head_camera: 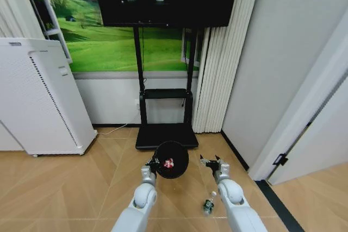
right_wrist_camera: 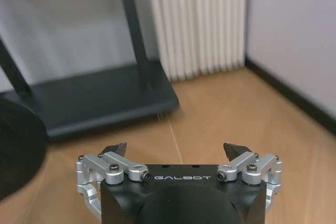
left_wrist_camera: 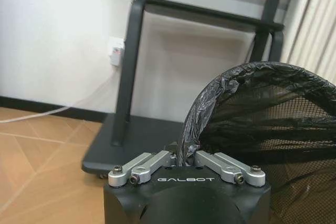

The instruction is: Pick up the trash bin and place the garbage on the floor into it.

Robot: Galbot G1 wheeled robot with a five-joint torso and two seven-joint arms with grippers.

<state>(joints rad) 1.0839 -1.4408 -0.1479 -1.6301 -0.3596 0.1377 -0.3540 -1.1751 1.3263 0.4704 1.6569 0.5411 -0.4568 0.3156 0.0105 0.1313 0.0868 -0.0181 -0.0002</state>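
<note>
In the head view, the left gripper (head_camera: 154,164) holds the trash bin (head_camera: 171,159) by its rim, above the wooden floor (head_camera: 65,188) and in front of the TV stand base (head_camera: 166,135). A red-and-white wrapper (head_camera: 168,162) already lies inside the bin. The clear plastic bottle (head_camera: 209,204) lies on the floor just beside the right arm, below the right gripper (head_camera: 214,162), which hangs in the air with nothing in it.

In the left wrist view, the fingers of the left gripper (left_wrist_camera: 186,157) are clenched on the bin rim, where the black liner (left_wrist_camera: 210,93) folds over the mesh. The bin (left_wrist_camera: 273,124) tilts a little, so I think the grip must stay firm and the bin stay level, or the wrapper can fall out.

In the right wrist view, the fingers of the right gripper (right_wrist_camera: 176,150) are spread wide and released above bare floor. To do this step well, I judge this gripper must come down over the bottle, across its narrow body, and the bin must be kept near for a short carry.
</note>
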